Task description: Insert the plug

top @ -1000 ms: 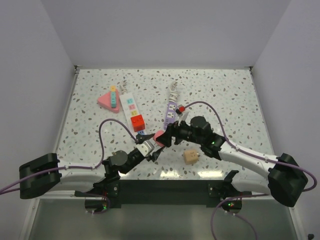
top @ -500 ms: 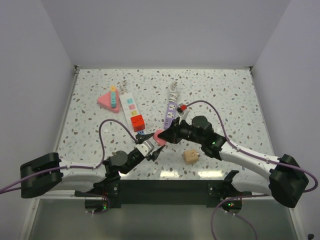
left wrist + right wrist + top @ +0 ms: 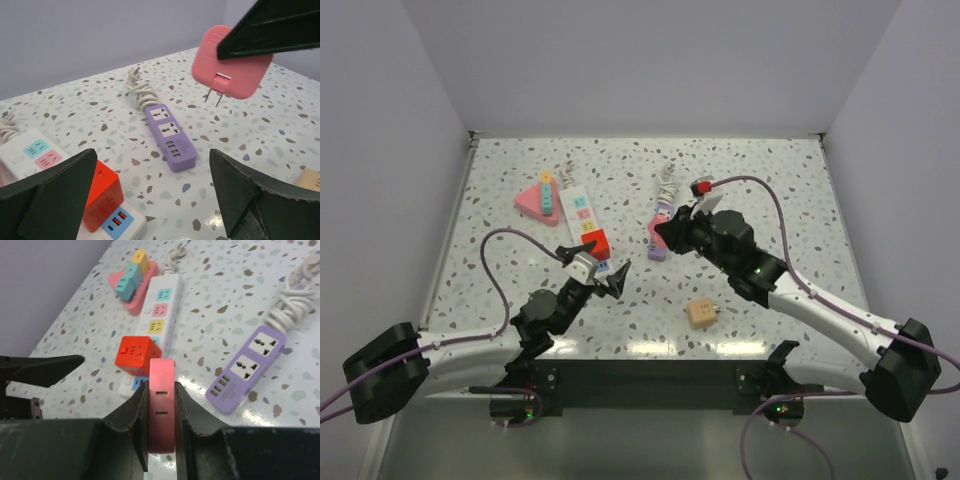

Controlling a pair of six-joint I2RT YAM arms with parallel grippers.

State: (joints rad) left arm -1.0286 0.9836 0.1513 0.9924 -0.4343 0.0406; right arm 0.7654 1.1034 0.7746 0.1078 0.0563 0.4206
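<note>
The plug (image 3: 232,65) is a flat pink square with two metal prongs pointing down. My right gripper (image 3: 161,390) is shut on the plug (image 3: 161,405), one finger on each flat face. It holds the plug in the air near the end of the purple power strip (image 3: 167,132), which lies on the table with its sockets facing up. In the top view the right gripper (image 3: 662,235) hangs over the purple power strip (image 3: 662,212). My left gripper (image 3: 617,280) is open and empty, high over the table to the left of the plug.
A white power strip (image 3: 580,212) carries a red cube adapter (image 3: 594,243) at its near end. A pink triangular block (image 3: 538,200) with small coloured cubes lies at the far left. A tan cube plug (image 3: 700,313) sits near the front edge.
The right gripper shut on the pink plug, and the left gripper let go and opened. The right arm carried the plug back toward the purple strip, and the left arm drew back left.
</note>
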